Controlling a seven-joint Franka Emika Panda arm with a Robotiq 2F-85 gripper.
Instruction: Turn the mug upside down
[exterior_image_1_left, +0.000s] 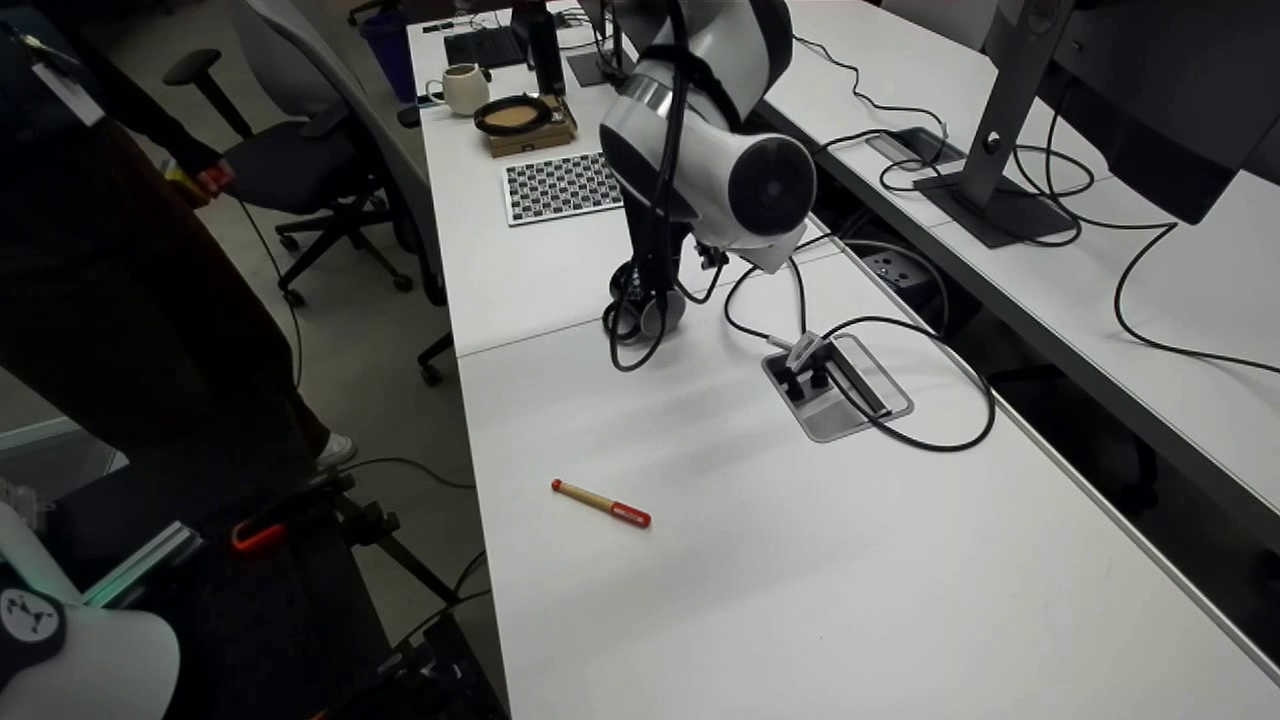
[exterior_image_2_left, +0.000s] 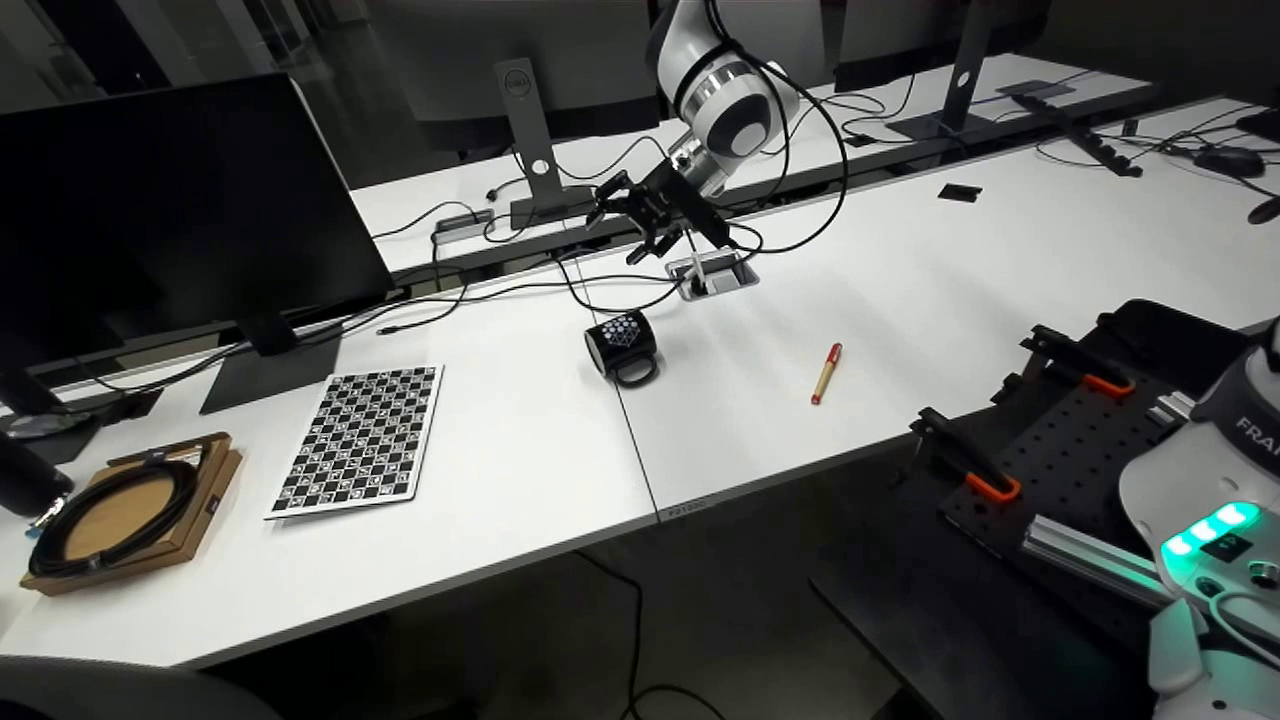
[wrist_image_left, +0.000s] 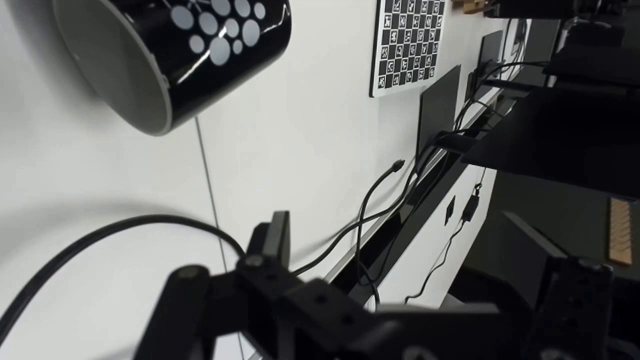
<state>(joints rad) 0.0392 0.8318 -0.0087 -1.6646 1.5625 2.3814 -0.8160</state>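
The small black mug (exterior_image_2_left: 626, 330) lies on its side on the white table, by the seam between two tabletops. Its sides bear pale dots, and its handle points to the table's front edge. In the wrist view the mug (wrist_image_left: 220, 40) is at the upper left, with a plain grey end; I cannot tell whether that end is mouth or base. In an exterior view the mug (exterior_image_1_left: 662, 314) is partly hidden by the gripper and a cable. My gripper (exterior_image_2_left: 618, 232) is open and empty, above and behind the mug, not touching it. Its fingers are wide apart in the wrist view (wrist_image_left: 405, 240).
A red-brown pen (exterior_image_2_left: 827, 372) lies to one side of the mug, a checkered board (exterior_image_2_left: 360, 437) to the other. A table outlet (exterior_image_2_left: 715, 276) with looping black cables is behind. Monitors (exterior_image_2_left: 190, 220) and a box with coiled cable (exterior_image_2_left: 130, 510) stand farther off.
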